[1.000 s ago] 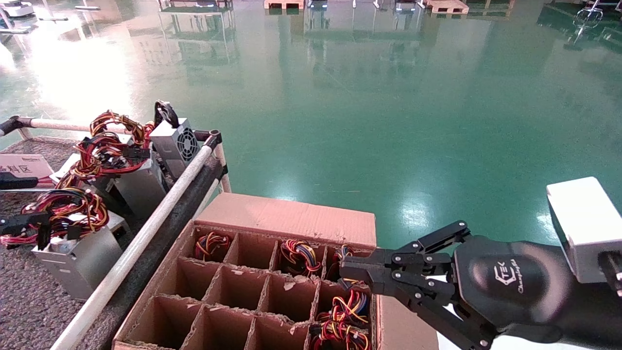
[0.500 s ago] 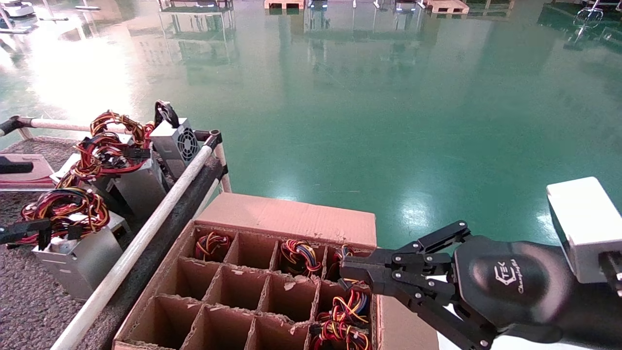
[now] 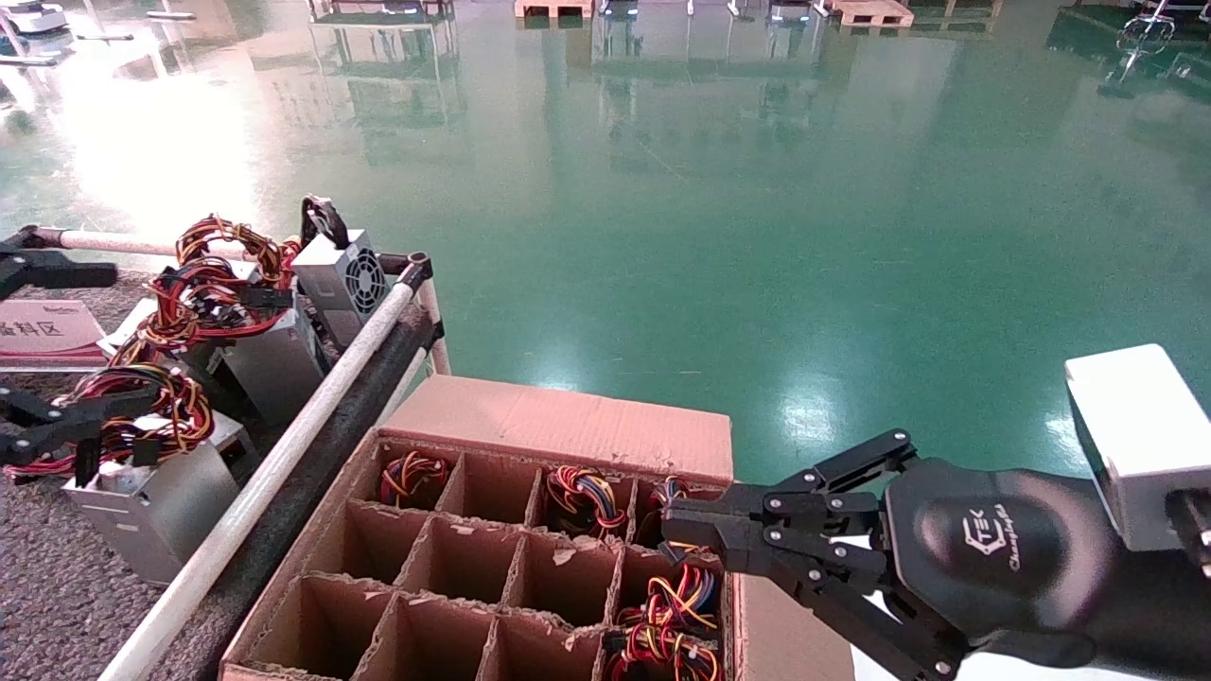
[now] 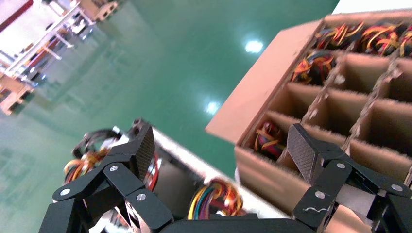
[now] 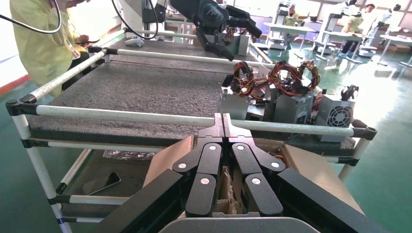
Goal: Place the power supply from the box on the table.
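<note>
Gaping wide, left gripper (image 4: 221, 150) empty.

the box (image 3: 558, 426) runs off the head view's bottom edge, its near cells cut away, and the right end effector (image 3: 674, 532) covers its far right corner. the left end effector (image 3: 28, 350) is mostly beyond the left edge. units in the cells show only wire bundles, their bodies hidden.

Glossy green floor (image 3: 719, 218) stretches ahead of me toward twelve o'clock, mirroring bright light; wooden pallets (image 3: 866, 11) beyond.
</note>
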Available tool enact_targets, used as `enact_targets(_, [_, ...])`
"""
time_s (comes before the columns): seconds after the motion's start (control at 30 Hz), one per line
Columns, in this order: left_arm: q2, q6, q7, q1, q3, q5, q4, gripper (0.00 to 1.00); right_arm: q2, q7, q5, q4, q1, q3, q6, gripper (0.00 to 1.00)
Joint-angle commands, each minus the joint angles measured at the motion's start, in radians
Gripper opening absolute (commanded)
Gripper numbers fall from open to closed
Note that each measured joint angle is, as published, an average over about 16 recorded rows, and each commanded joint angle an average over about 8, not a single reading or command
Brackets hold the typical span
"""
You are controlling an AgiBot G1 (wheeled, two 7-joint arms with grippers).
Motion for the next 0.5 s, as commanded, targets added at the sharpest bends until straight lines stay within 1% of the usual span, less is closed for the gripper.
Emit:
enact_targets(0.03, [0.007, 0.002, 0.002, 0.007, 0.000, -0.018, -0.005, 1.00, 0.000, 0.000, 0.000, 0.000, 0.000, 0.000, 0.000, 0.25])
enact_targets(0.2, [0.020, 0.007, 0.009, 0.032, 0.000, -0.064, -0.018, 1.00, 0.000, 0.000, 0.000, 0.000, 0.000, 0.000, 0.000, 0.87])
enact_targets(0.23, [0.023, 0.008, 0.011, 0.038, 0.000, -0.074, -0.021, 1.00, 0.000, 0.000, 0.000, 0.000, 0.000, 0.000, 0.000, 0.96])
enact_targets(0.27, [0.026, 0.009, 0.012, 0.042, 0.000, -0.083, -0.023, 1.00, 0.000, 0.000, 0.000, 0.000, 0.000, 0.000, 0.000, 1.00])
enact_targets(0.5, [0.036, 0.012, 0.018, 0.061, -0.003, -0.119, -0.033, 1.00, 0.000, 0.000, 0.000, 0.000, 0.000, 0.000, 0.000, 1.00])
